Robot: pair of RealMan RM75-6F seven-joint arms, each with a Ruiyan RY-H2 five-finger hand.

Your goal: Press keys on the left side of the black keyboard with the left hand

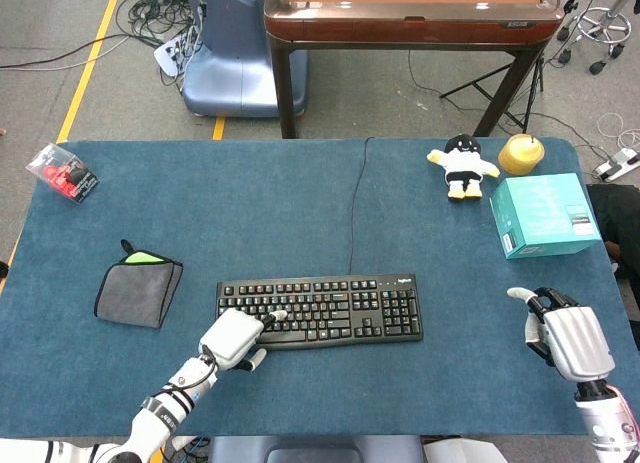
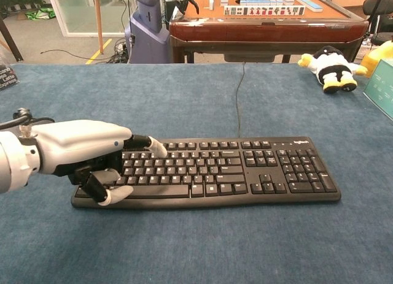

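Observation:
The black keyboard (image 1: pixel 320 310) (image 2: pixel 233 169) lies flat at the table's front middle, its cable running to the far edge. My left hand (image 1: pixel 234 337) (image 2: pixel 86 150) is over the keyboard's left end, palm down. One finger stretches out over the upper key rows. Its thumb and other fingers curl down at the front left keys, hiding them. It holds nothing. Whether a fingertip touches a key I cannot tell. My right hand (image 1: pixel 565 339) hovers over the front right of the table, far from the keyboard, fingers apart and empty.
A grey folded cloth (image 1: pixel 139 290) lies left of the keyboard. A teal box (image 1: pixel 545 214), a penguin plush toy (image 1: pixel 462 165) (image 2: pixel 331 66) and a yellow object (image 1: pixel 521 152) stand at the back right. A red packet (image 1: pixel 62 172) lies at the back left. A wooden table (image 1: pixel 410 13) stands beyond.

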